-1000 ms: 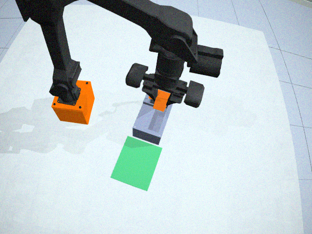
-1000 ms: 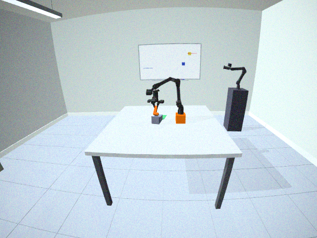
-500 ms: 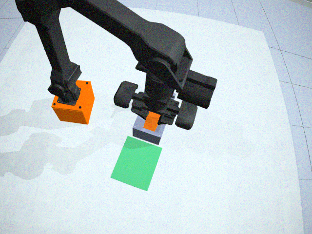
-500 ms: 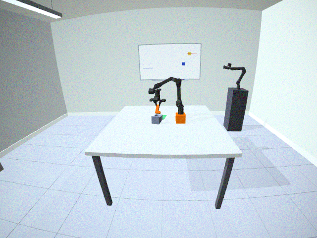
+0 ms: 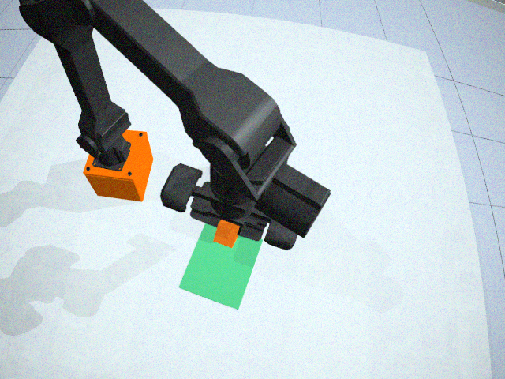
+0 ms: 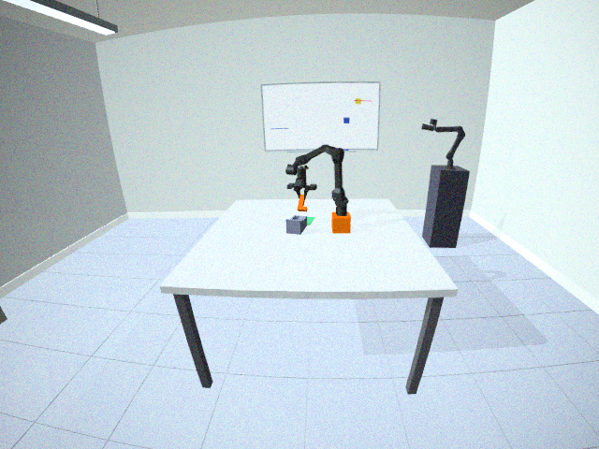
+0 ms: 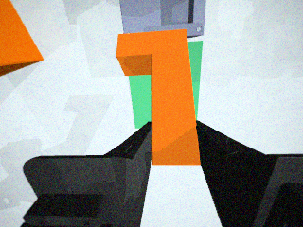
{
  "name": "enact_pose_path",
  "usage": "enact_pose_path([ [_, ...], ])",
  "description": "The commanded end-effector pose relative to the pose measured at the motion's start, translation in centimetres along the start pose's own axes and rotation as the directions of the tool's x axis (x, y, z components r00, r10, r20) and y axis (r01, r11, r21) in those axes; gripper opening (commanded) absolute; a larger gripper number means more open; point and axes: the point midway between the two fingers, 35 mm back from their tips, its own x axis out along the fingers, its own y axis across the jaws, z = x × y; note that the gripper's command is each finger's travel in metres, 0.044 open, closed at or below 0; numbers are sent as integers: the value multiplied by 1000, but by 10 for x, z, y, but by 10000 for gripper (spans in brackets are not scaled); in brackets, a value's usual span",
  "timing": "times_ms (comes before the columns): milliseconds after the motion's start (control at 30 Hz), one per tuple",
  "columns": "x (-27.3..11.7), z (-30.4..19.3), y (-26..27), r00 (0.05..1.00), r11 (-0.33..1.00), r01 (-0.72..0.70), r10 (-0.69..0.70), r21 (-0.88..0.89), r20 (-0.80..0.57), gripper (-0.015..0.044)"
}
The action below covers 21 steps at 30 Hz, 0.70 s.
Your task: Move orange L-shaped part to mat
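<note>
The orange L-shaped part (image 5: 226,234) (image 6: 301,203) (image 7: 171,95) hangs in the air, its long leg steeply upright and its L-shaped end lowest. My gripper (image 6: 301,195) (image 7: 172,126) is shut on the top end of the long leg; in the top view its fingertips are hidden behind its own body. The green mat (image 5: 215,273) (image 6: 310,221) (image 7: 140,101) lies on the table below and beyond the part. The grey tray (image 6: 295,225) (image 7: 139,19) stands beside the mat; in the top view the arm hides it. The part is clear above the tray and the mat.
The arm's orange base block (image 5: 120,185) (image 6: 341,224) (image 7: 16,43) stands on the white table (image 5: 367,326) (image 6: 309,270), to one side of the tray and mat. A second arm stands on a dark pedestal (image 6: 445,208) away from the table.
</note>
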Motion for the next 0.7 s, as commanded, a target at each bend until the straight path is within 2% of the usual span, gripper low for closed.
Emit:
enact_pose_path([
  [0,0,-16,1,1000,1000,0,0,-3,2,0],
  [167,0,-34,4,1000,1000,0,0,-3,0,0],
  [667,16,-35,4,1000,1000,0,0,-3,0,0],
])
